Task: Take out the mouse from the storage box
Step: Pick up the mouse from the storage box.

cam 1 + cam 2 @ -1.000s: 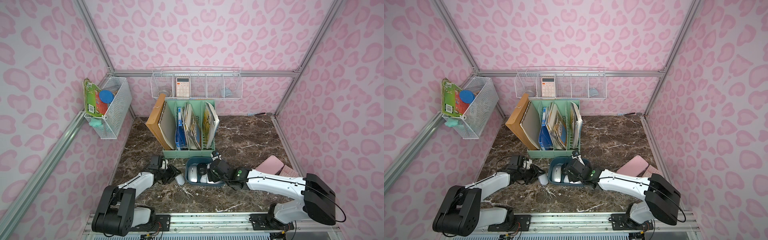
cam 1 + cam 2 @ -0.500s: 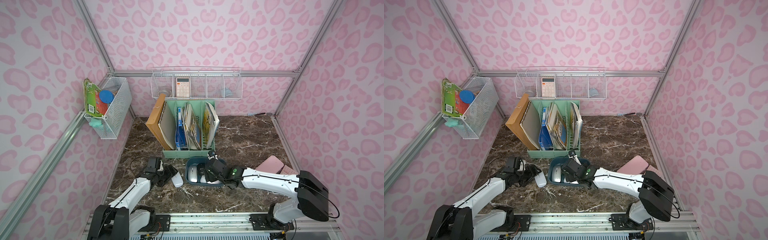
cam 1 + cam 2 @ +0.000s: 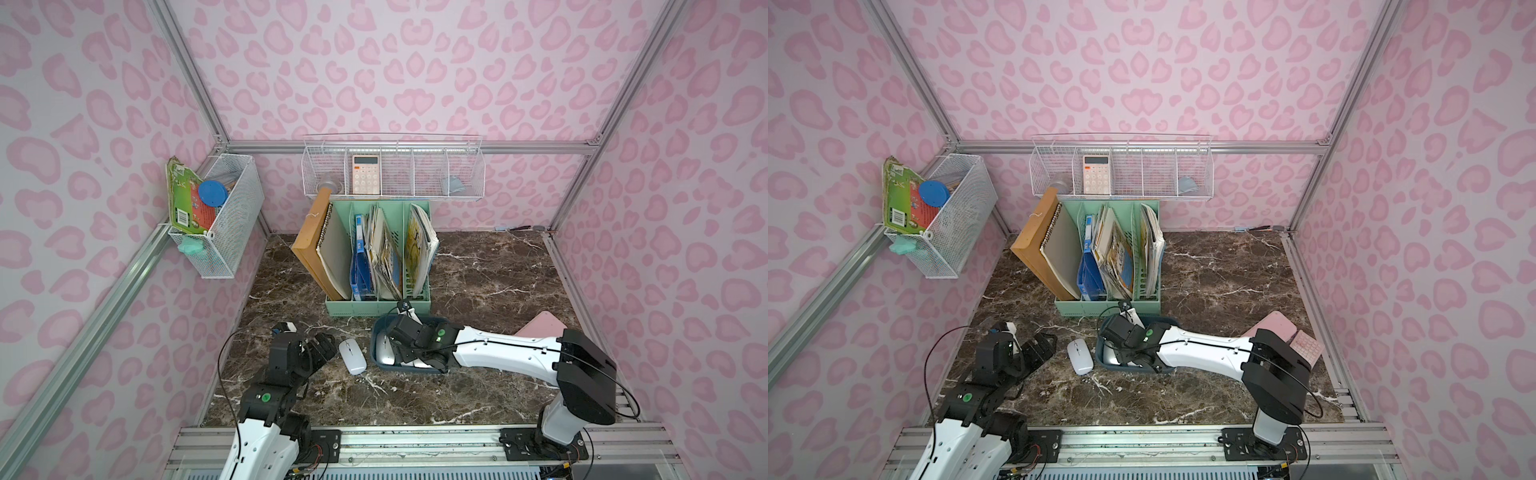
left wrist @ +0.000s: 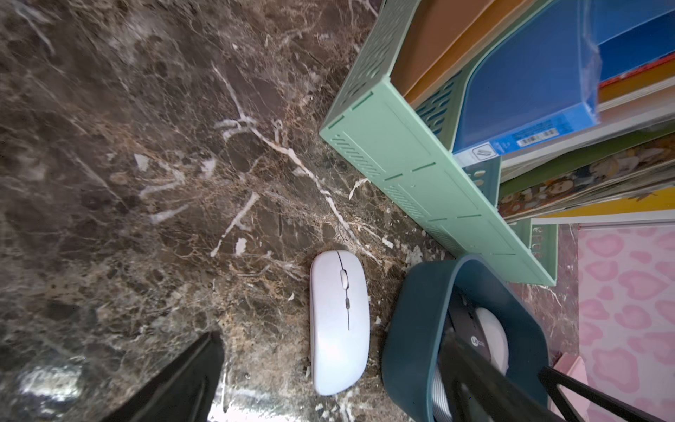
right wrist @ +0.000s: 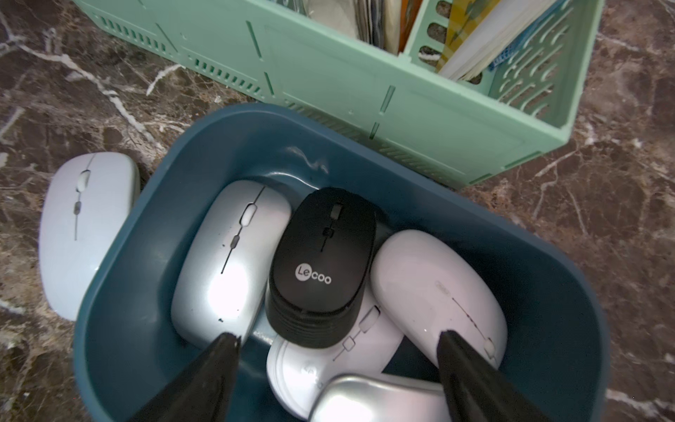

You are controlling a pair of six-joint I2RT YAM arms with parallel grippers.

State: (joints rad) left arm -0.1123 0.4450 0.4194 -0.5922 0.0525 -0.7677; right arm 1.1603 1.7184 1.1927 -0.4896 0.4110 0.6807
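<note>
Mint-green file holder (image 3: 376, 306) upright on the dark marble tabletop (image 3: 478, 270), packed with a brown spiral notebook (image 3: 316, 245), a blue folder (image 3: 360, 270) and magazines; above it, a wire basket (image 3: 428, 174) showing a calculator (image 3: 366, 173); a mesh basket (image 3: 239, 224) on the side wall carrying a green packet (image 3: 187, 203) and a blue lid (image 3: 212, 193); pink keyboard (image 3: 1306, 345) near the right wall.

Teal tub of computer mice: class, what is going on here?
One white computer mouse lies on the brown marble table beside the shallow dark teal plastic tub; the open left gripper next to it holds nothing. The right gripper hangs open above the tub, over a black mouse among silver and white ones.
</note>
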